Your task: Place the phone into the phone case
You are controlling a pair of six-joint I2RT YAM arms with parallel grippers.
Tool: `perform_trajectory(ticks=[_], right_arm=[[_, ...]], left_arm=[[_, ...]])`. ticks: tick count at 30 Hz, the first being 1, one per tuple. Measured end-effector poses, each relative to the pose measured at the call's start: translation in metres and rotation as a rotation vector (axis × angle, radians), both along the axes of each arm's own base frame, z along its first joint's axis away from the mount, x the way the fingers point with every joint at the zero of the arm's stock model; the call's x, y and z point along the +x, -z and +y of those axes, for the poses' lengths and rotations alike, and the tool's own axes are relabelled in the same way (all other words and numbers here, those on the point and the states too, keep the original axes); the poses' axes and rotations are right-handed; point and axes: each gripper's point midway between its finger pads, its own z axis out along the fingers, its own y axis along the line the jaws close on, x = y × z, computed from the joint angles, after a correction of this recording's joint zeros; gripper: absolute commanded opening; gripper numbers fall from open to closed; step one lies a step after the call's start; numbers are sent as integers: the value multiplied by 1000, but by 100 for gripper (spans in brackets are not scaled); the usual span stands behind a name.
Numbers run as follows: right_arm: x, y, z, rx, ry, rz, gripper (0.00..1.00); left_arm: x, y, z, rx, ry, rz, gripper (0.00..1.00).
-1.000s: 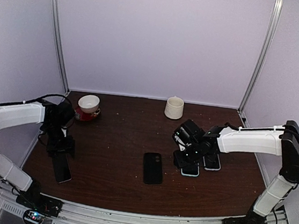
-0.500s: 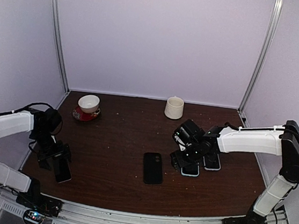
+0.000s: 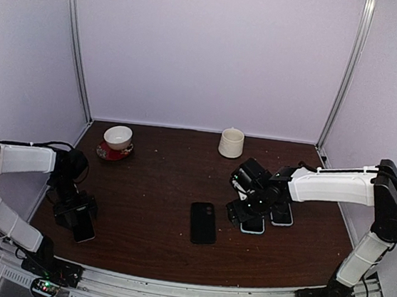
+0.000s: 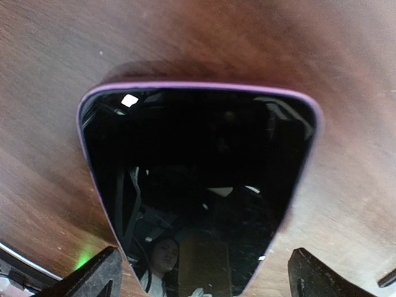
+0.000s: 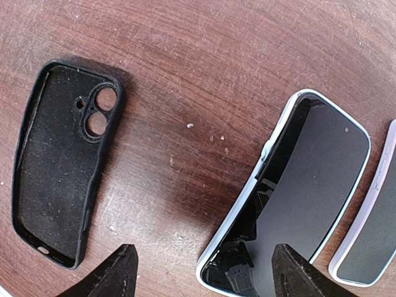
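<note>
The empty black phone case (image 3: 204,222) lies inside up at mid table, also at the left of the right wrist view (image 5: 62,167). A purple-rimmed phone (image 4: 198,179) lies screen up near the left edge (image 3: 82,227). My left gripper (image 4: 204,284) stands open just above its near end, one finger on each side, gripping nothing. A pale-blue-rimmed phone (image 5: 303,192) lies screen up right of the case (image 3: 253,225). My right gripper (image 5: 207,272) is open over its lower corner, holding nothing, fingertips (image 5: 117,272) apart.
Another phone (image 3: 281,214) lies right beside the pale-blue one, seen at the edge in the right wrist view (image 5: 371,235). A white cup (image 3: 231,143) stands at the back. A white bowl on a red saucer (image 3: 117,140) sits back left.
Both grippers have opened wider. My left gripper has moved toward the near edge, down over the purple-rimmed phone, which stays on the table. The right arm barely shifted.
</note>
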Motion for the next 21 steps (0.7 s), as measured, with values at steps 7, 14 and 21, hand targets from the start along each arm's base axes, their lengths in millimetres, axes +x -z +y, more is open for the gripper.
perform_trajectory(ticks=[7, 14, 21], right_arm=[[4, -7, 5, 7, -9, -13, 78], [3, -6, 3, -2, -13, -10, 77], [5, -8, 4, -7, -14, -11, 76]], left_arm=[[-4, 10, 0, 7, 41, 81, 98], [-6, 10, -1, -5, 44, 92, 84], [-7, 9, -9, -26, 62, 93, 76]])
